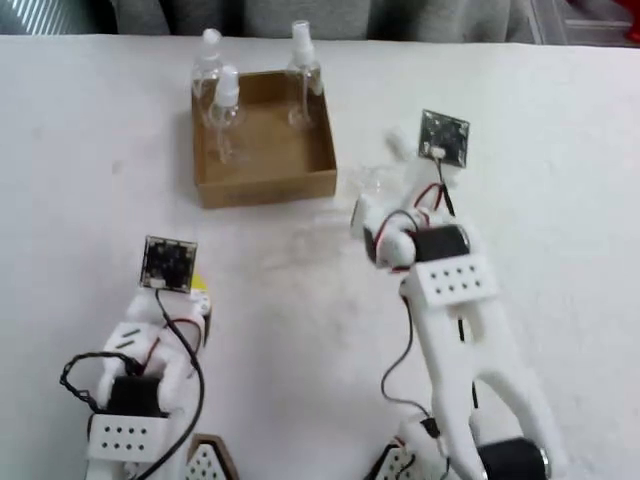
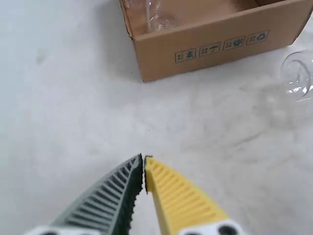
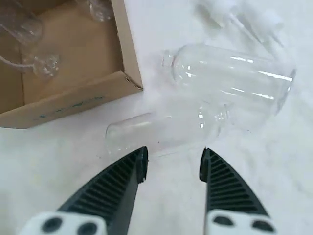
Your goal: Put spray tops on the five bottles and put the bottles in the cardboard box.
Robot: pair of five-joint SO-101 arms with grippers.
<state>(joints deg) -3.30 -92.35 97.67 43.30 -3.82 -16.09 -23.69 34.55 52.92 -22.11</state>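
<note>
1. Three bottles with spray tops on stand upright at the cardboard box [image 1: 268, 185]: one bottle [image 1: 228, 110] is inside near the left wall; a second [image 1: 303, 75] is in the far right corner; a third [image 1: 208, 60] is at the far left corner, and I cannot tell whether it stands inside or just behind the wall.
2. Two bare-necked bottles lie on their sides on the surface [image 1: 90, 180], near the box's front right corner: the farther bottle [image 3: 230, 73] and the nearer bottle [image 3: 156, 129], close together.
3. Loose spray tops [image 3: 234, 12] lie just beyond them, too blurred to count.
4. The right arm [image 1: 450, 280] holds its jaws wide and empty above the nearer bottle; the left arm [image 1: 130, 340] has its jaws closed tip to tip on nothing, over bare surface in front of the box.
5. My judgement: over half is done; two tops still need fitting and both bottles boxing.
</note>
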